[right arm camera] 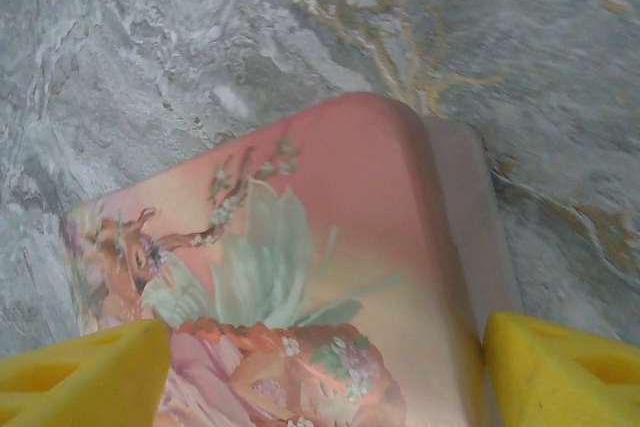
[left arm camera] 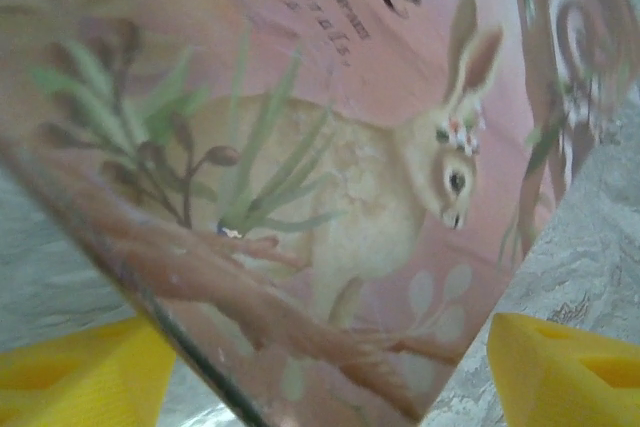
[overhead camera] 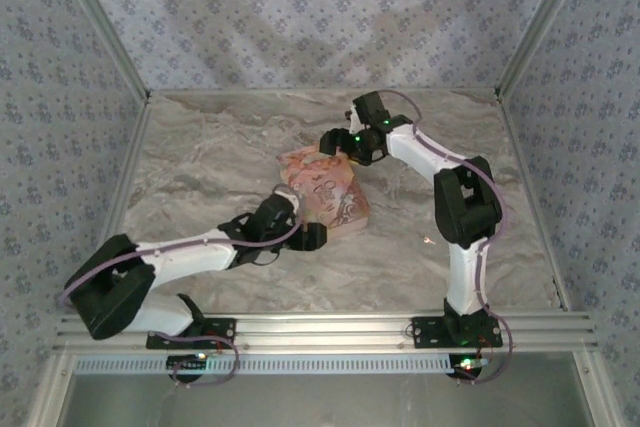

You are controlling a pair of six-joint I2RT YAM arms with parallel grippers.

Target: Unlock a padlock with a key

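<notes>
Top external view: a flat, rectangular box (overhead camera: 325, 192) with rounded corners lies at the middle of the marble-patterned table (overhead camera: 200, 167), its long axis running from far-left to near-right. Its lid is glossy pink with printed artwork. You see the left gripper (overhead camera: 310, 235) at the box's near edge and the right gripper (overhead camera: 335, 142) at its far end. Both arms are white with black joints. Pale walls (overhead camera: 300, 7) with a small blue floral print close in three sides, and a ribbed metal rail (overhead camera: 330, 327) carries the arm bases.

Left wrist view: your left gripper (left arm camera: 320, 367) stands wide. Its yellow, blocky fingers (left arm camera: 70, 372) sit at the two lower corners, with the box (left arm camera: 380, 197) tilted across the frame between and beyond them. The lid shows a tan rabbit, green leaves, a brown branch and dark lettering. A dark edge line runs along the lid's lower left side. Grey veined table (left arm camera: 590, 227) shows at the right.

Right wrist view: your right gripper (right arm camera: 320, 372) is also spread wide, its yellow fingers (right arm camera: 80, 372) flanking a rounded corner of the box (right arm camera: 330, 247). You cannot tell whether the right finger touches the pale side wall. The table (right arm camera: 150, 67) here is grey with gold veins.
</notes>
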